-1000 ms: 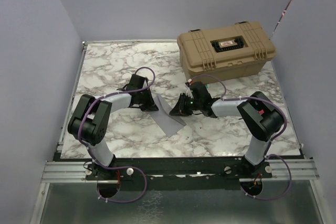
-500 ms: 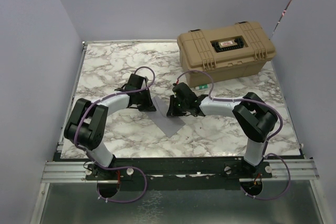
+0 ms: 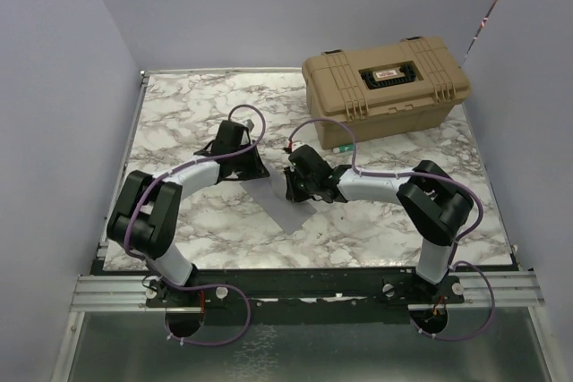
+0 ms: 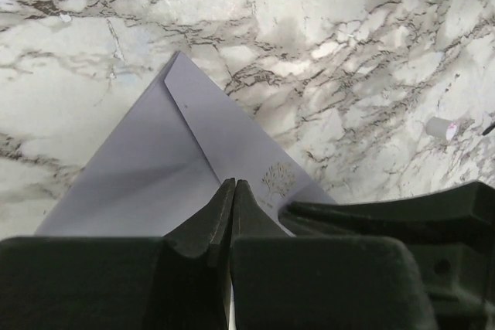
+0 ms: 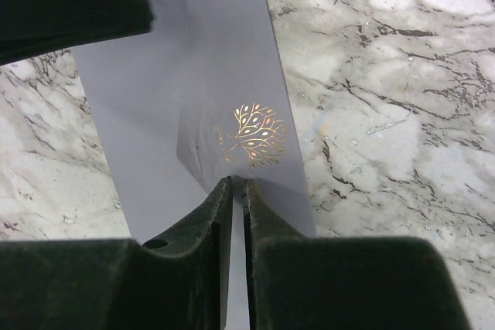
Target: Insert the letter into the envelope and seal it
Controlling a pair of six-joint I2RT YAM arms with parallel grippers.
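Now lying flat on the worktop, long axis slanting between the arms: the envelope. Pressed by right gripper, left gripper raised above it — both closed tight, tips close together. No sight of the letter.

From above, much of the envelope shows; the rest lies beneath the left gripper and right gripper, whose jaws are too small there to read. In the left wrist view it passes under the fingers and off the bottom edge; in the right wrist view the top edge cuts it off, and its inside is hidden.
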